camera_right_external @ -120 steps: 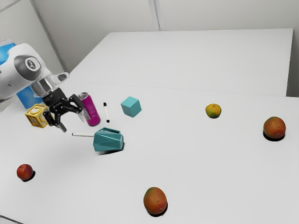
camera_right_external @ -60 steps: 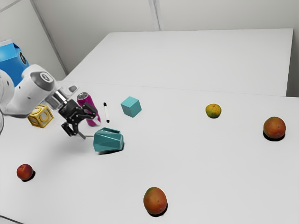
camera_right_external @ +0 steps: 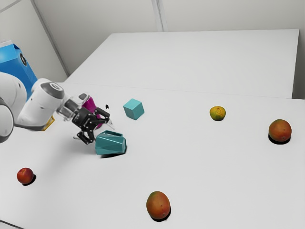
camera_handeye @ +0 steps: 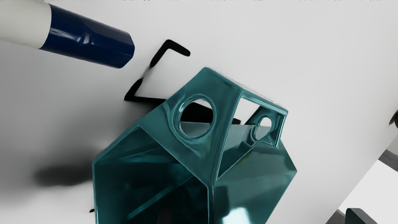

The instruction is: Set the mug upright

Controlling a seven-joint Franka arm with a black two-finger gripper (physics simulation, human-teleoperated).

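Note:
The teal mug (camera_right_external: 110, 143) lies on its side on the table, its handle along the upper edge in the exterior view. At its open end, on the exterior view's left, is my gripper (camera_right_external: 99, 129), with its fingers spread. From the wrist camera the mug (camera_handeye: 248, 158) shows its dark mouth and pierced handle. There the gripper (camera_handeye: 261, 216) has one fingertip over the mouth and the other out past the mug's outer wall; whether either touches it I cannot tell.
Close by are a magenta can (camera_right_external: 89, 103), a marker (camera_handeye: 84, 37) and a cyan cube (camera_right_external: 134, 109). A yellow block (camera_right_external: 49, 124) and blue carton (camera_right_external: 15, 67) stand near the arm. Fruits include a plum (camera_right_external: 25, 175), mango (camera_right_external: 158, 205) and small orange (camera_right_external: 218, 113).
My hand has come down and toward the exterior view's right, up to the mug's open end, now partly covering the can and markers. The mug has not moved.

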